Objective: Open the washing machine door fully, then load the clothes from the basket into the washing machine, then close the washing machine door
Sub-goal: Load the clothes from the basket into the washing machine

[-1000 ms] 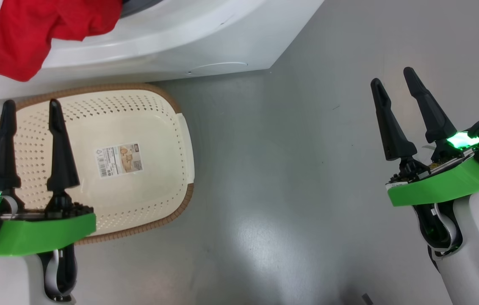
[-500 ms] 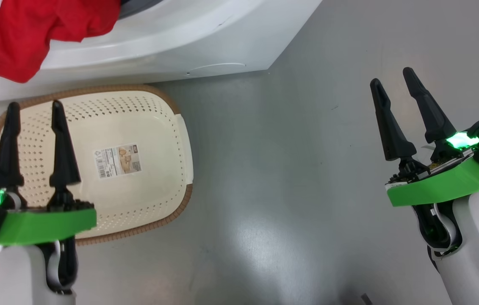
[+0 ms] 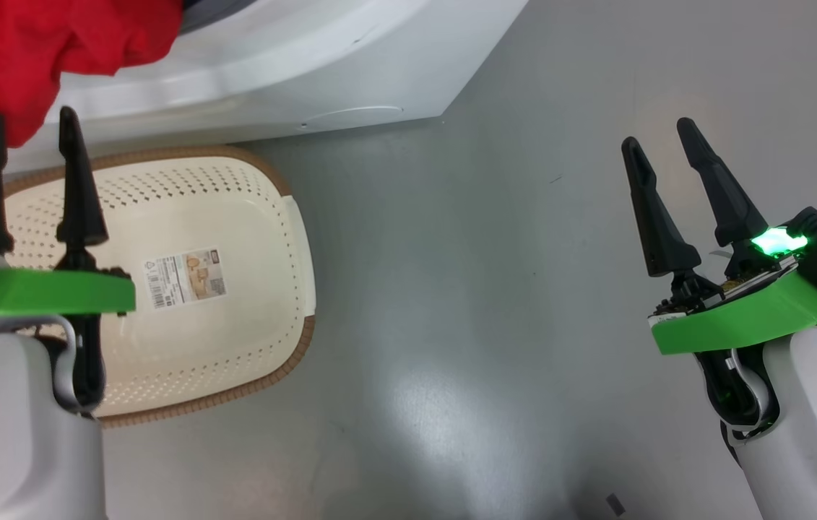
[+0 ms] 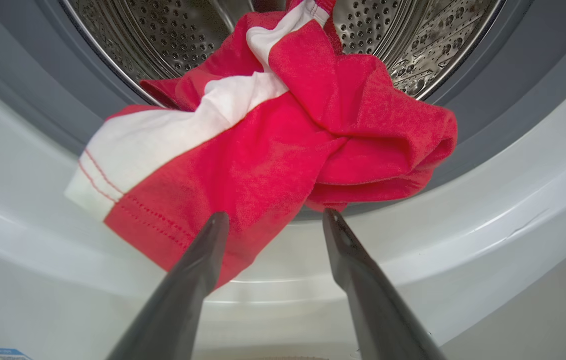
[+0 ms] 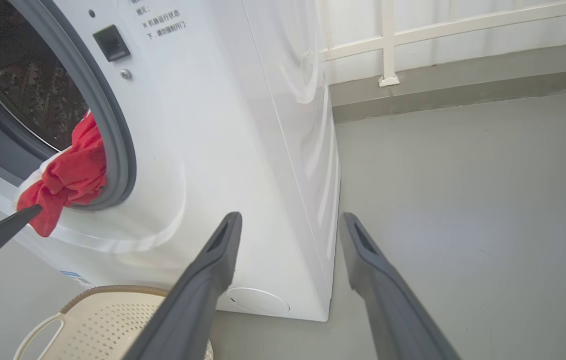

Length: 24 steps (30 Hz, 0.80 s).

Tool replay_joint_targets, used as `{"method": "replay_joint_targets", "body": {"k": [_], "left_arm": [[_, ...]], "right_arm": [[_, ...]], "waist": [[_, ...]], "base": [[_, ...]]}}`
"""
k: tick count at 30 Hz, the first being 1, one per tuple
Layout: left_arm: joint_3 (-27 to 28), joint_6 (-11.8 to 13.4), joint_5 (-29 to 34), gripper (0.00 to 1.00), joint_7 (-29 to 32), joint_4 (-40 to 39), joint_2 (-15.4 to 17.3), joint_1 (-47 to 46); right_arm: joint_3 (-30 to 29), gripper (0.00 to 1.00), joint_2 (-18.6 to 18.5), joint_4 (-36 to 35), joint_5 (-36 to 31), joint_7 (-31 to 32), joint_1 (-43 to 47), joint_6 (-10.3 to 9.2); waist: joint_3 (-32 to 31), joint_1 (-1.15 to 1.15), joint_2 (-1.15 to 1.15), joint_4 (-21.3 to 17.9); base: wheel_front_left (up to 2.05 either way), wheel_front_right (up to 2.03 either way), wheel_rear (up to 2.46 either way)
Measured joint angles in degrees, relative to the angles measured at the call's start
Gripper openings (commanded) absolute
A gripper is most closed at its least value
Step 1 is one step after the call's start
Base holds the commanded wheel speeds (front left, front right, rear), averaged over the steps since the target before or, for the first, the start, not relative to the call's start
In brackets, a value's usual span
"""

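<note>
- The head view takes in just the lower front of the washing machine [image 3: 271, 65]; the rest is cut off at the top edge.
- The clothes [image 4: 272, 145] are seen as one red and white bundle. Whether it is one garment or two cannot be told, and its far end is lost inside the drum [image 4: 162, 40].
- The bundle is draped out of the drum mouth, over the grey seal [image 5: 118, 130], and hangs down the white front.
- Whether the cloth is touched by the left gripper [image 4: 275, 215] cannot be told: one fingertip is seen against the hem, the other just below the fold.
- The left gripper is held level with the hanging cloth and pointed at the machine, its fingers spread apart.
- The right gripper [image 3: 657, 132] is held well to the right above the grey floor [image 3: 487, 253], its fingers likewise spread apart.
- The basket [image 3: 264, 289] is set on the floor just in front of the machine, below the left gripper. A label [image 3: 184, 278] is stuck to its base, and its near left part is hidden by the left forearm.
- A round cap [image 5: 256, 301] is set low on the machine's front, and a white railing [image 5: 388, 45] stands far off to the right.
</note>
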Motion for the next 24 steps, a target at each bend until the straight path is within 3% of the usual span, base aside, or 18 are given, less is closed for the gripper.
{"method": "replay_joint_targets", "body": {"k": [23,24], "left_arm": [[-4.7,0.0,1.7,1.00,0.0,16.0,2.0,-16.5],[-4.8,0.0,1.6,0.79,0.0,16.7,2.0,-17.3]], "right_arm": [[-0.1,1.00,0.5,0.0,0.0,0.0,0.0,0.00],[-0.1,1.00,0.5,0.0,0.0,0.0,0.0,0.00]], "waist": [[0.8,0.00,0.00,-0.6],[0.8,0.00,0.00,-0.6]], "base": [[0.00,0.00,0.00],[0.00,0.00,0.00]]}}
